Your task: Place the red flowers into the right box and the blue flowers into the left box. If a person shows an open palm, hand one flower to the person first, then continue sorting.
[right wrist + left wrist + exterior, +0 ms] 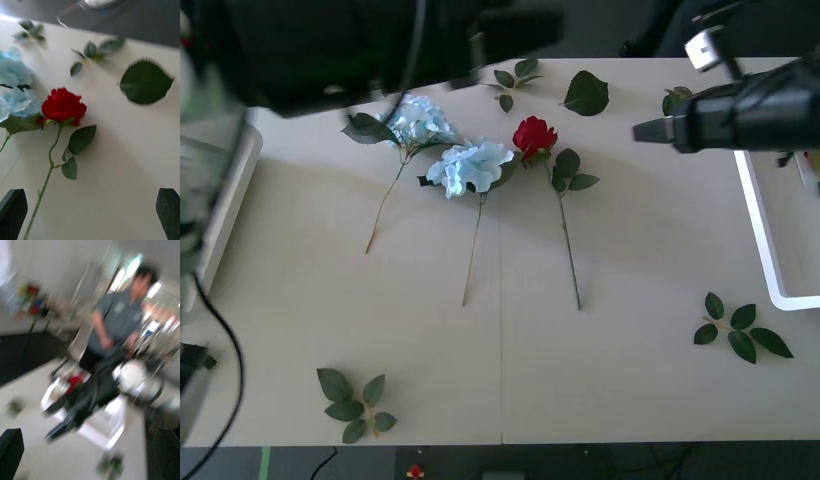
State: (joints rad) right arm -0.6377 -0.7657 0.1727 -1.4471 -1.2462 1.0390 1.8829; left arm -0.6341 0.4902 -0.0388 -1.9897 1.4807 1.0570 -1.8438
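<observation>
One red flower (pixel 532 135) (pixel 63 105) lies on the table, its stem pointing toward me. Left of it lie two blue flowers (pixel 470 165) (pixel 417 122), the nearer one's leaf touching the rose's head. My right gripper (pixel 648 130) (pixel 90 204) hovers open to the right of the rose, apart from it. The right box (pixel 762 235) (pixel 112 427) sits at the table's right edge, with a blurred red shape (pixel 75 381) in or beside it. The left box (pixel 235 185) is at the left edge. My left gripper (pixel 90 442) is open, held high.
Loose leaf sprigs lie at the front left (pixel 355 400), front right (pixel 735 330) and back (pixel 515 78). A single big leaf (pixel 586 93) (pixel 144 81) lies behind the rose. My left arm (pixel 330 50) hangs dark over the back left.
</observation>
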